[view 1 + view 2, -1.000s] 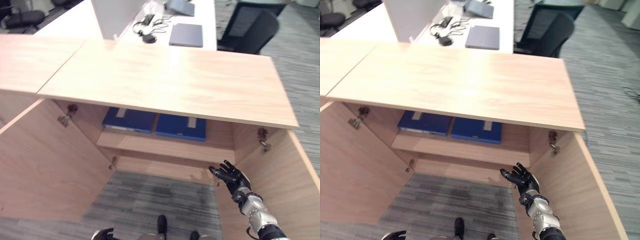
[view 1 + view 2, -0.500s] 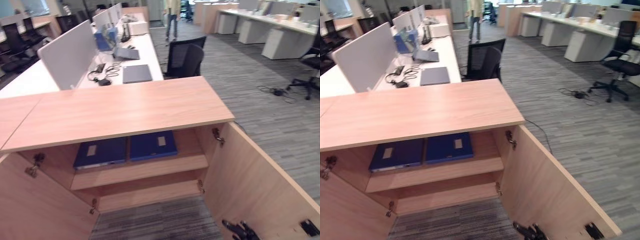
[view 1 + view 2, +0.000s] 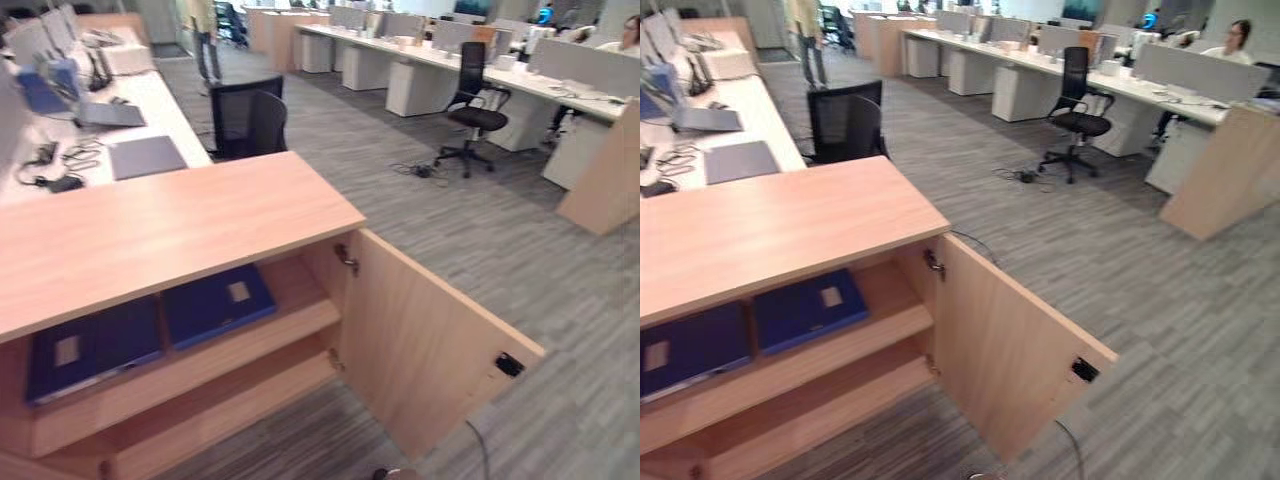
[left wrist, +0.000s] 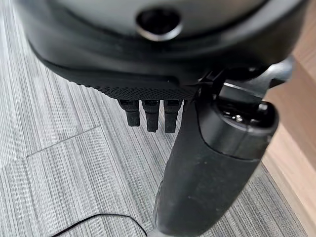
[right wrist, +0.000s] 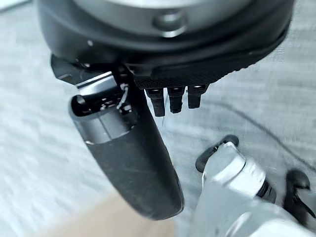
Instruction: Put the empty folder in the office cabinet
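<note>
Two blue folders (image 3: 150, 325) (flat) near the shelf (image 3: 200, 370) edge, seemingly touching.

Around me lay grey striped carpet (image 3: 560, 300), long white desks (image 3: 1060, 75) and a black office chair (image 3: 470, 105).

Black left hand (image 4: 207, 163), with a broad rounded housing, a round recessed fitting set in its grey upper face, and a band of fine dotted texture along the lower edge. Short black fingers (image 4: 150, 116) in a row below that band, blocky and square-tipped, beside a thick smooth thumb with a hollow socket and small metal parts at its base. Same black build on the right hand (image 5: 133, 163): glossy rounded shell, grey top with a round fitting, textured strip, stubby fingers (image 5: 170, 98), lightly scuffed thumb.
</note>
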Available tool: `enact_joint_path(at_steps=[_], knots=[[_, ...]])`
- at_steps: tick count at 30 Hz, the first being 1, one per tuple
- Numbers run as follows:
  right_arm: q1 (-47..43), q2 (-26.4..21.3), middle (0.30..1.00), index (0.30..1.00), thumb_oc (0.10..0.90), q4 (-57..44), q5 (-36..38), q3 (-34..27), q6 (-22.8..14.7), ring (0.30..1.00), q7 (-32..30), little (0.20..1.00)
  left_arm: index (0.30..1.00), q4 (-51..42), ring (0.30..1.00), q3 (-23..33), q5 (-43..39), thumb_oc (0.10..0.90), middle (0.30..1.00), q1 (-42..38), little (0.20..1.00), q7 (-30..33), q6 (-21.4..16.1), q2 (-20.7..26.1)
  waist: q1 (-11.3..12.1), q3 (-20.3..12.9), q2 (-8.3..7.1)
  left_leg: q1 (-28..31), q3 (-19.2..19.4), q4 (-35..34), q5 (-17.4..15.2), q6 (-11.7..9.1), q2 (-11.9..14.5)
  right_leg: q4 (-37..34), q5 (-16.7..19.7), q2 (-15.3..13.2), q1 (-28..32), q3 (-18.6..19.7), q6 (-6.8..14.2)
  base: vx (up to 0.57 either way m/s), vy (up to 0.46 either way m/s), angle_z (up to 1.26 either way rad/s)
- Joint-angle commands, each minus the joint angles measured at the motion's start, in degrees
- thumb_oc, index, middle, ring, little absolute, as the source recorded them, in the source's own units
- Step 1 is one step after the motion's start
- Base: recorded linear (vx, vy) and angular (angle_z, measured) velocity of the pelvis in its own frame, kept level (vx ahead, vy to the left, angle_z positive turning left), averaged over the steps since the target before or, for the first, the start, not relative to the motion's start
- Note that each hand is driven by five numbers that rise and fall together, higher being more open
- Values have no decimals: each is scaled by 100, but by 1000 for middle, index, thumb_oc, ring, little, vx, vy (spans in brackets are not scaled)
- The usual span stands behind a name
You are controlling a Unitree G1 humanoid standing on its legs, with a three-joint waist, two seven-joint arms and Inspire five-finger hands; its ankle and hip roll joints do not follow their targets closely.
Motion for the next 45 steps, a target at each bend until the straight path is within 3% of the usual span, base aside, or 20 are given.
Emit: enact_joint_path(at_steps=[1, 3, 4, 7, 11, 16, 20, 22, 28, 30, 36, 38, 40, 45], knots=[[45, -350, 900, 900, 800, -476, -114, 134, -259, 900, -313, 900, 900, 55, 900, 253, -252, 800, 900, -91, 900, 187, 57, 151, -301, 79, -55, 706, -335, -4, -944, 308, -472, 659, 759, 11, -597, 383, 141, -7, -34, -11], [187, -425, 900, 900, 800, -930, -235, 79, -298, 900, -372, 900, 900, -26, 900, 327, -370, 800, 900, -65, 900, 220, 7, 173, -324, 91, -62, 686, -292, -4, -938, 291, -488, 543, 633, 59, -486, 467, 89, 5, -62, -19], [234, -616, 900, 900, 800, -1408, -516, 22, -324, 900, -458, 900, 900, -89, 900, 385, -431, 800, 900, -10, 900, 228, -44, 207, -286, 42, -82, 648, -236, -4, -902, 238, -497, -12, 381, 211, -120, 511, -26, 43, -115, -19], [119, -1118, 900, 900, 800, -2449, -1206, -11, -356, 900, -525, 900, 900, -243, 900, 482, -498, 800, 900, 143, 900, 206, -162, 110, -165, -1, 35, 631, -28, -4, -840, 149, -414, -708, 459, 474, 59, 533, -34, 67, -160, -35], [-268, -1942, 900, 900, 800, -3343, -2130, 154, -369, 900, -302, 900, 900, -460, 900, 416, -444, 800, 900, 299, 900, 85, -315, 63, -14, 17, 60, 603, -31, 129, -855, 50, -304, -1193, 560, 654, 289, 609, -45, 64, -138, -36], [-707, -2488, 900, 900, 800, -4264, -2375, 566, -458, 900, 134, 900, 900, -644, 900, 194, -382, 800, 900, 214, 900, 20, -355, -41, 182, 96, 28, 415, -102, 742, -1025, -53, -112, -1355, 512, 717, 478, 574, -153, 34, -128, 7], [-909, -2817, 900, 900, 800, -4752, -2472, 991, -385, 900, 498, 900, 900, -410, 900, 169, -9, 800, 900, 176, 900, -81, -222, 60, 343, 52, 4, 453, -233, 814, -1040, -137, -47, -1489, 449, 769, 669, 487, -230, 92, -130, 21], [-1183, -3163, 900, 900, 800, -4908, -2415, 1150, -408, 900, 708, 900, 900, -821, 900, -9, 97, 800, 900, 148, 900, -122, -312, 71, 435, 50, 12, 466, -285, 839, -1043, -152, -19, -1534, 436, 776, 734, 437, -256, 45, -90, 19], [-1599, -3754, 900, 900, 800, -5665, -2229, 1971, -467, 900, 1366, 900, 900, -976, 900, -243, 2, 800, 900, 186, 900, -184, -314, -250, 636, 106, -1, 412, -472, 905, -1010, -236, 67, -1606, 361, 817, 811, 308, -316, 13, -75, 19], [-1915, -4066, 900, 900, 800, -5872, -2485, 2353, -513, 900, 1507, 900, 900, -1012, 900, -343, 14, 800, 900, 211, 900, -243, -345, -297, 737, 122, -19, 376, -551, 947, -1003, -269, 95, -1634, 330, 839, 850, 245, -342, 9, -75, 23], [-2418, -4106, 900, 900, 800, -6014, -2597, 2930, -539, 900, 1616, 900, 900, -1091, 900, -520, 40, 800, 900, 154, 900, -252, -376, -308, 860, 246, -71, 134, -715, 1270, -1023, -341, 206, -1580, 263, 832, 839, 135, -400, -29, -65, 14], [-2504, -3994, 900, 900, 800, -6106, -2551, 3135, -522, 900, 1645, 900, 900, -1186, 900, -656, 14, 800, 900, -25, 900, -223, -386, -278, 938, 434, -147, -321, -822, 1914, -1046, -425, 383, -1508, 227, 778, 794, -52, -496, -131, -98, 30], [-2511, -3933, 900, 900, 800, -6100, -2552, 3172, -520, 900, 1644, 900, 900, -1204, 900, -666, 30, 800, 900, -35, 900, -219, -381, -267, 951, 467, -151, -407, -839, 2050, -1058, -454, 449, -1525, 231, 765, 790, -137, -518, -81, -19, 65], [-2476, -3669, 900, 900, 800, -6039, -2742, 3497, -420, 900, 1719, 900, 900, -1225, 900, -534, 114, 800, 900, -31, 900, -148, -376, -177, 1027, 525, -152, -151, -695, 1839, -988, -590, 868, -1610, 309, 558, 592, -534, -389, -78, 88, 48]])
